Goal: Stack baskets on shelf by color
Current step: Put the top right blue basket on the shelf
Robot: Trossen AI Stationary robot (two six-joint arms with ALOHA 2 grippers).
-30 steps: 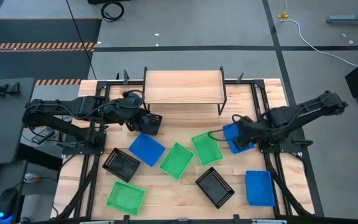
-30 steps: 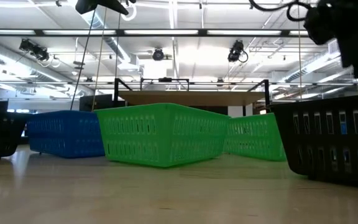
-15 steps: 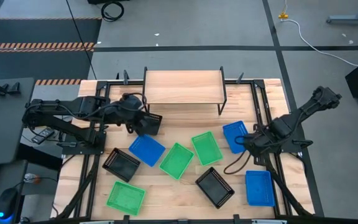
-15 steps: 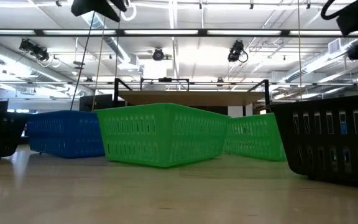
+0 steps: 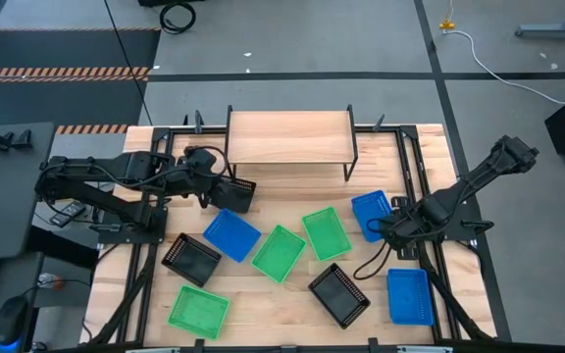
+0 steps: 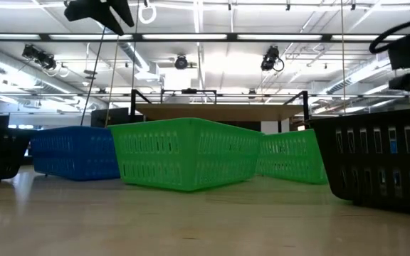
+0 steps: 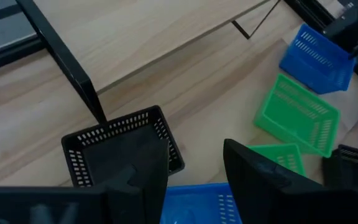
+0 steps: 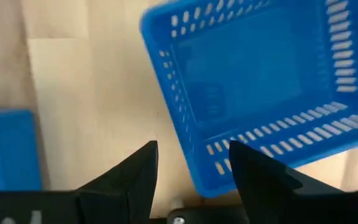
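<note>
Nine baskets lie on the table. Against the low wooden shelf's (image 5: 289, 137) front left leg rests a black basket (image 7: 114, 146). My left gripper (image 7: 191, 155) hangs open above it, tipped down, one finger over the basket's inside and one beside it. My right gripper (image 8: 192, 155) points straight down, open, with its fingers either side of a corner wall of a blue basket (image 8: 260, 81) at the table's right (image 5: 371, 214). Whether the right fingers touch that wall I cannot tell.
Between the arms lie a blue basket (image 5: 231, 235) and two green baskets (image 5: 280, 252) (image 5: 327, 233). Nearer the front edge are black baskets (image 5: 191, 260) (image 5: 339, 294), a green basket (image 5: 199, 311) and a blue basket (image 5: 408, 296). The shelf top is bare.
My right gripper has come off the top of the blue basket, swung toward the table's near right, sunk and rolled about its own axis. It now stands at that basket's near corner. My left gripper has tipped further down over the black basket.
</note>
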